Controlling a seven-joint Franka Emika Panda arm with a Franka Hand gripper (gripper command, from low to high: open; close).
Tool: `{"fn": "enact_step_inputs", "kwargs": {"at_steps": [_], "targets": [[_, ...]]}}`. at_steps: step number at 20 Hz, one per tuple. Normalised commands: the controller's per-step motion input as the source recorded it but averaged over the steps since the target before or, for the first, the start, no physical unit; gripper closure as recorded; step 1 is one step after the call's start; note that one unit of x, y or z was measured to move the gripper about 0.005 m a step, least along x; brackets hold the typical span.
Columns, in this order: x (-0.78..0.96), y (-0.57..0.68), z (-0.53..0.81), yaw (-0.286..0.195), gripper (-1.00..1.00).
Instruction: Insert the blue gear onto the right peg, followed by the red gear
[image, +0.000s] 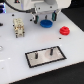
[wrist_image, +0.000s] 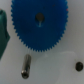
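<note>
The blue gear (image: 46, 23) lies flat on the white table at the back, and it fills much of the wrist view (wrist_image: 39, 22), toothed rim and centre hole showing. My gripper (image: 45, 18) hangs just above it, fingers apart and holding nothing. To the exterior view's right of the blue gear, the red gear (image: 65, 31) rests on the table. Nearer the front is the silver-grey plate (image: 46, 60) with a black border and two upright pins; the right peg (image: 50, 50) stands free, well away from the gripper.
A beige block (image: 19, 27) stands at the exterior view's left. The wrist view also shows a small grey metal pin (wrist_image: 26, 66), a tiny dark piece (wrist_image: 77, 65) and a teal edge (wrist_image: 2, 30) near the blue gear.
</note>
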Motion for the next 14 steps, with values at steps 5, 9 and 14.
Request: {"fn": "enact_step_inputs", "kwargs": {"at_steps": [5,9,14], "targets": [[-0.2,0.19,-0.33,0.0,1.0],[-0.2,0.13,-0.22,0.0,1.0],[-0.14,0.04,-0.09,0.0,1.0]]}}
